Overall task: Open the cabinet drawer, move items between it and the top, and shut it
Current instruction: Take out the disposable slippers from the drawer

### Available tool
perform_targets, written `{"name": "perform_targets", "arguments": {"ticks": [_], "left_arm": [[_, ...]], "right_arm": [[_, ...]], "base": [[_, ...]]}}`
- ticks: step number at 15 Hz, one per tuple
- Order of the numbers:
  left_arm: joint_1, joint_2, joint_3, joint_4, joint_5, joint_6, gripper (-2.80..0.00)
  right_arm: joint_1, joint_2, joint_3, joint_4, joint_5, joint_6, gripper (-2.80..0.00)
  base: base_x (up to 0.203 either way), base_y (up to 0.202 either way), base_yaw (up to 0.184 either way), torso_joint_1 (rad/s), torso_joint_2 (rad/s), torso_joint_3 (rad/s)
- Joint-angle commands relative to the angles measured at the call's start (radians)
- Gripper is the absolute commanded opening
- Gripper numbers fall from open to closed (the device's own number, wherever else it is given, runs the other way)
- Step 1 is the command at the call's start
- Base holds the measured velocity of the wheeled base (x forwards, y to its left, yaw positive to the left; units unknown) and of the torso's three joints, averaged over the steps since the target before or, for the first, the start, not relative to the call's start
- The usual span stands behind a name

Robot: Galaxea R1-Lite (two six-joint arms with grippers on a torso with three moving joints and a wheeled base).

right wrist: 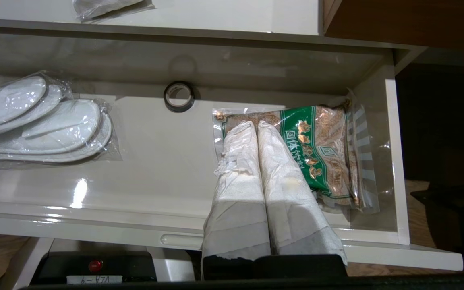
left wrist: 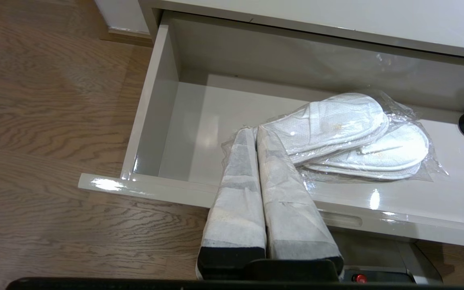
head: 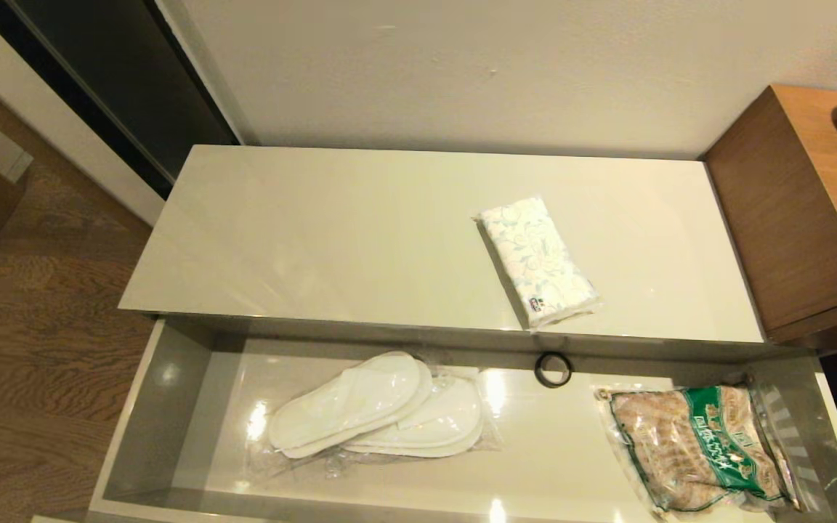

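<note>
Head view is showing the drawer (head: 171,407) pulled fully out below the cabinet top (head: 317,232), so the opening step is looking finished. The tissue pack (head: 538,263) is lying on the top toward its right front edge, tilted, which suggests that one move is already made. The wrapped slippers (head: 378,415) are sitting inside the drawer, left of its middle, with a small black ring (head: 553,369) near the back wall and a snack bag (head: 702,449) at the right end.

Neither arm is appearing in that view. The left gripper (left wrist: 256,133) is hanging over the drawer's front edge with its two wrapped fingers pressed together and holding nothing, tips just beside the slippers' near end. The right gripper (right wrist: 255,125) is likewise closed and empty, hovering above the snack bag.

What is remaining, by my reading: lifting the slippers out onto the top, if that transfer is intended, and then pushing the drawer closed.
</note>
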Motion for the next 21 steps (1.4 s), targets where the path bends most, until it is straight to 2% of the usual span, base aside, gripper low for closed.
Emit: {"name": "perform_targets", "arguments": {"ticks": [1,3,6,9,11,13,16,17,18,19,20,21], "left_arm": [[0.000,0.001,0.000,0.000,0.001,-0.001,-2.80],[0.000,0.001,0.000,0.000,0.001,0.001,-2.80],[0.000,0.001,0.000,0.006,-0.001,0.072,-2.80],[0.000,0.002,-0.003,0.005,-0.004,0.079,-2.80],[0.000,0.008,-0.035,0.010,-0.009,0.108,-2.80],[0.001,0.104,-0.180,0.065,-0.012,0.117,-2.80],[0.003,0.348,-0.612,0.296,-0.009,0.135,-2.80],[0.003,0.426,-0.760,0.421,-0.010,0.169,-2.80],[0.003,0.510,-0.885,0.557,-0.014,0.237,-2.80],[0.002,0.580,-0.967,0.670,-0.025,0.346,-2.80],[0.000,0.623,-1.015,0.738,-0.053,0.471,-2.80],[-0.001,0.634,-1.018,0.766,-0.076,0.524,-2.80]], "right_arm": [[0.000,0.002,0.002,0.000,0.001,0.000,-2.80],[0.000,0.002,0.002,0.000,0.002,0.000,-2.80],[0.000,0.002,0.002,0.000,0.002,0.000,-2.80],[0.000,0.002,0.002,0.000,0.001,0.000,-2.80],[0.000,0.002,0.002,0.000,0.001,0.000,-2.80],[0.000,0.002,0.002,0.000,0.001,0.000,-2.80],[0.000,0.002,0.002,0.000,0.001,0.000,-2.80],[0.000,0.002,0.002,0.000,0.002,0.000,-2.80],[0.000,0.002,0.002,0.000,0.001,0.000,-2.80],[0.000,0.002,0.002,0.000,0.001,0.000,-2.80],[0.000,0.002,0.002,0.000,0.001,0.000,-2.80],[0.000,0.002,0.002,0.000,0.001,0.000,-2.80]], "base": [[0.000,0.000,0.000,0.000,0.00,0.000],[0.000,0.000,0.000,0.000,0.00,0.000],[0.000,0.000,0.000,0.000,0.00,0.000],[0.000,0.000,0.000,0.000,0.00,0.000],[0.000,0.000,0.000,0.000,0.00,0.000],[0.000,0.000,0.000,0.000,0.00,0.000],[0.000,0.000,0.000,0.000,0.00,0.000],[0.000,0.000,0.000,0.000,0.00,0.000],[0.000,0.000,0.000,0.000,0.00,0.000],[0.000,0.000,0.000,0.000,0.00,0.000],[0.000,0.000,0.000,0.000,0.00,0.000],[0.000,0.000,0.000,0.000,0.00,0.000]]}}
